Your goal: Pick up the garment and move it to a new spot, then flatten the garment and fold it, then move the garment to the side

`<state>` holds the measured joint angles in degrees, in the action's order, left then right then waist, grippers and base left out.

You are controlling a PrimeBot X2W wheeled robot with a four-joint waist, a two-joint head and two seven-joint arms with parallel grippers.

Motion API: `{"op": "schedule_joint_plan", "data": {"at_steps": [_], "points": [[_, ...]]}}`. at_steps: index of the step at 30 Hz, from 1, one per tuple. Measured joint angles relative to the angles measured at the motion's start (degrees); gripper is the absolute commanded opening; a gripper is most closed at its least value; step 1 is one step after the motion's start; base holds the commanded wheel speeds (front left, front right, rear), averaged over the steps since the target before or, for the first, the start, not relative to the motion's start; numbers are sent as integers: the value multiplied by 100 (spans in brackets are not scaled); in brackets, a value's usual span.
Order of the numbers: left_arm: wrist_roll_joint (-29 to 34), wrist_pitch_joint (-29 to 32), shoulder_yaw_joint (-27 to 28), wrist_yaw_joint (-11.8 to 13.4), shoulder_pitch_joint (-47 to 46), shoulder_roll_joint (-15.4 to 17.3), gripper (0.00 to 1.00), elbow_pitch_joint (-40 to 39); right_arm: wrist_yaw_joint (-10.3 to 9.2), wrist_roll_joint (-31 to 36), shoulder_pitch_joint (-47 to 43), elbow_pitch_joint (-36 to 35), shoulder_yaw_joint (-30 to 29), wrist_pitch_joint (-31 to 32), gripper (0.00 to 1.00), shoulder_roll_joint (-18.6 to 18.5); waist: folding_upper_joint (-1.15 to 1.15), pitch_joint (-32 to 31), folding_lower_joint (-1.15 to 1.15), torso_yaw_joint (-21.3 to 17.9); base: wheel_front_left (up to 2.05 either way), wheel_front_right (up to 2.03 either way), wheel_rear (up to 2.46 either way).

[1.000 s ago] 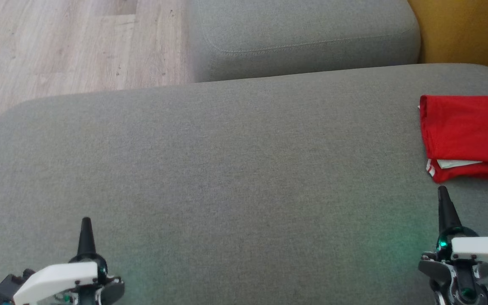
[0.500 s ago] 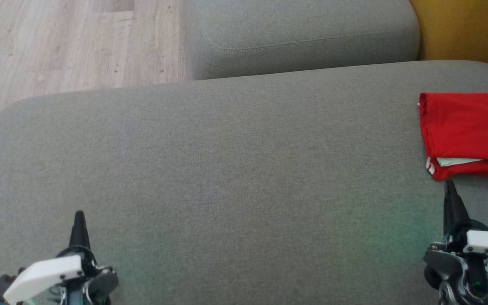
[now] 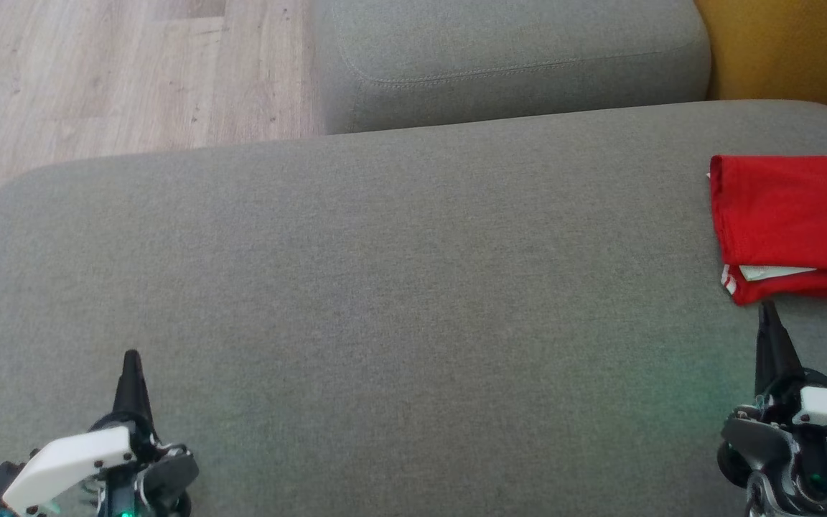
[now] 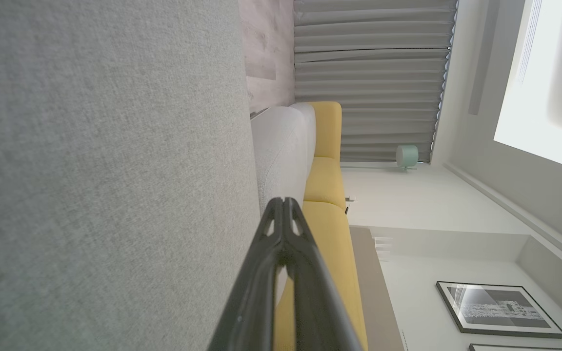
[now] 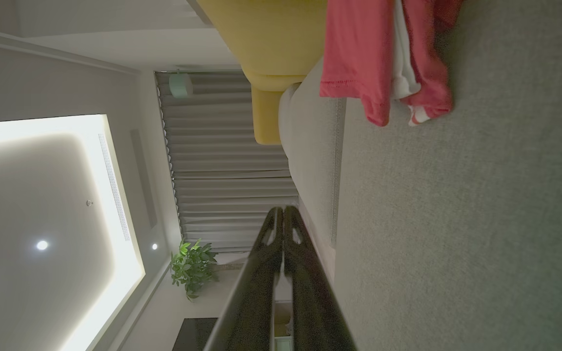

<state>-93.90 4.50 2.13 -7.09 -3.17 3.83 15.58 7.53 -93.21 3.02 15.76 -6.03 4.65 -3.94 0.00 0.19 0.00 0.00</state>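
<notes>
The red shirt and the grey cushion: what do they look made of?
Shirt: soft matte knit, probably jersey; it lies in limp folds and has a stitched hem. Cushion: matte grey woven upholstery, with a fine speckled weave.

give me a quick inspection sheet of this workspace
surface: grey cushion, flat fabric top
job's things: garment, red, folded at the cushion's right edge, white layer showing
clutter: nothing seen
grippers: left gripper shut, holding nothing; right gripper shut, tip close to the garment's near edge, contact unclear
cables: nothing seen
surroundings: wooden floor, second grey cushion, yellow sofa
</notes>
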Motion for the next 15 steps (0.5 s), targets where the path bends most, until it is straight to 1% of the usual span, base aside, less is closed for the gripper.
{"op": "schedule_joint_plan", "data": {"at_steps": [15], "points": [[2,9,35,0,0,-16,0,1,0,1,0,1,-24,48,0,27,0,0,0,0,0,0,0]]}}
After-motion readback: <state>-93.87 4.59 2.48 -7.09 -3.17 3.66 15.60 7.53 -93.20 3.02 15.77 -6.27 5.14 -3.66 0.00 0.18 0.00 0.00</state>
